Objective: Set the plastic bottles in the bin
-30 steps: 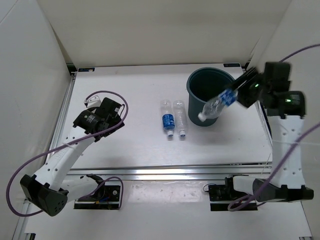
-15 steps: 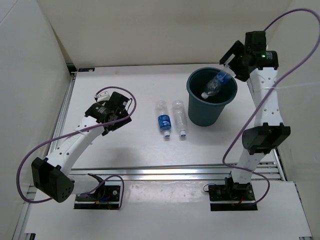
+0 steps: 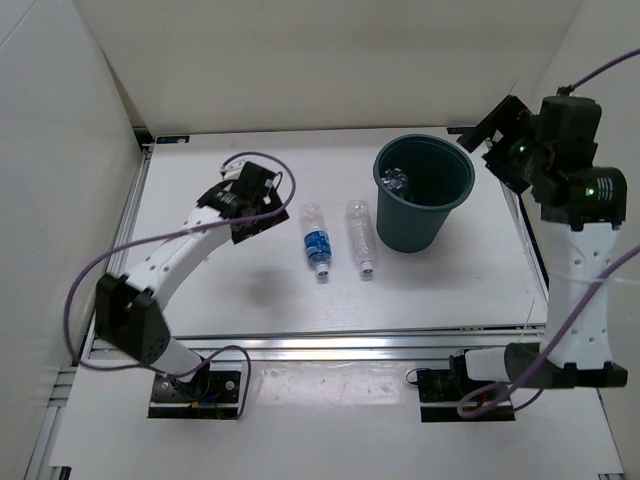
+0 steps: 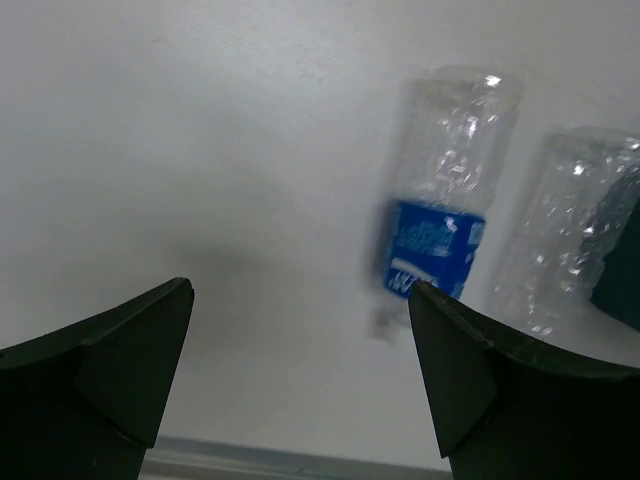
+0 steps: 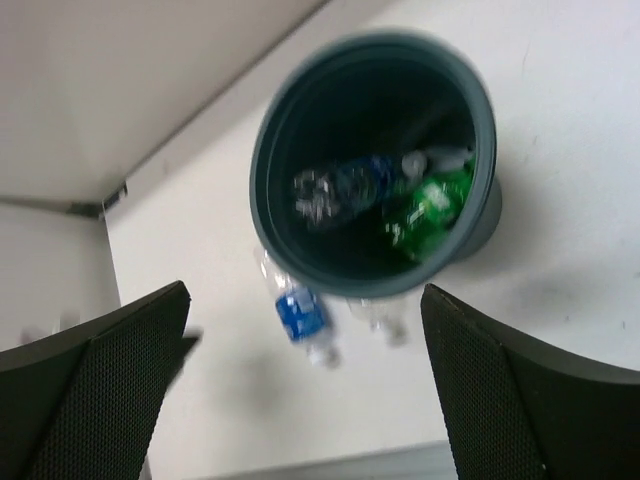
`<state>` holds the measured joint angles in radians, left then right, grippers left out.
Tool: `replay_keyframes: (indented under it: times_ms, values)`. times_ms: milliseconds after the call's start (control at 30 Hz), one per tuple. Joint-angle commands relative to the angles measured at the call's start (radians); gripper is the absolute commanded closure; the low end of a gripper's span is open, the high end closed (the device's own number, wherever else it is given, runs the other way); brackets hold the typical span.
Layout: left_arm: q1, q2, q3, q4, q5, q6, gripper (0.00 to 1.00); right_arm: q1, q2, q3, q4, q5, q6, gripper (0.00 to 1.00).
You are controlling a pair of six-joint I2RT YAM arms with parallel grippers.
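The dark teal bin (image 3: 410, 230) stands upright at the back right of the table. Inside the bin (image 5: 268, 215) lie a green bottle (image 5: 430, 205) and a clear blue-labelled bottle (image 5: 350, 185), whose top shows from above (image 3: 393, 180). Two more bottles lie on the table left of it: a blue-labelled one (image 3: 316, 240) (image 4: 437, 230) (image 5: 300, 315) and a plain clear one (image 3: 360, 235) (image 4: 570, 240). My right gripper (image 3: 487, 132) (image 5: 305, 288) hangs open and empty above the bin's right rim. My left gripper (image 3: 266, 212) (image 4: 300, 300) is open, just left of the blue-labelled bottle.
White walls close in the table at the back and on both sides. A metal rail (image 3: 330, 345) runs along the near edge. Purple cables loop off both arms.
My right gripper opened and its bottle dropped into the bin, then the arm drew back to the right. My left arm swung toward the table bottles. The blue-labelled one now lies slightly further left.
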<state>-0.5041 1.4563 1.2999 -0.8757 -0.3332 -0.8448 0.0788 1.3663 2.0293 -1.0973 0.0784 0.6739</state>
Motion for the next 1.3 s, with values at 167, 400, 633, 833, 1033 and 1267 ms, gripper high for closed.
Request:
replay_keyframes:
  times_ms: [167, 400, 633, 833, 1033, 1267]
  values:
    - [0.004, 0.422, 0.288, 0.184, 0.172, 0.006, 0.0, 0.064, -0.055, -0.185, -0.087, -0.104, 0.024, 0.0]
    - [-0.028, 0.598, 0.412, 0.214, 0.269, 0.032, 0.0, 0.064, -0.055, -0.196, -0.098, -0.124, -0.03, 0.0]
    - [-0.048, 0.685, 0.495, 0.224, 0.309, 0.053, 0.0, 0.064, -0.046, -0.21, -0.098, -0.144, -0.076, 0.0]
    - [-0.048, 0.747, 0.509, 0.224, 0.408, 0.044, 0.14, 0.064, -0.024, -0.21, -0.098, -0.164, -0.085, 0.0]
    - [-0.048, 0.725, 0.441, 0.224, 0.387, 0.035, 0.43, 0.044, -0.004, -0.198, -0.107, -0.175, -0.094, 0.0]
    - [-0.036, 0.593, 0.576, 0.182, 0.29, 0.067, 0.51, 0.024, 0.005, -0.216, -0.087, -0.209, -0.085, 0.0]
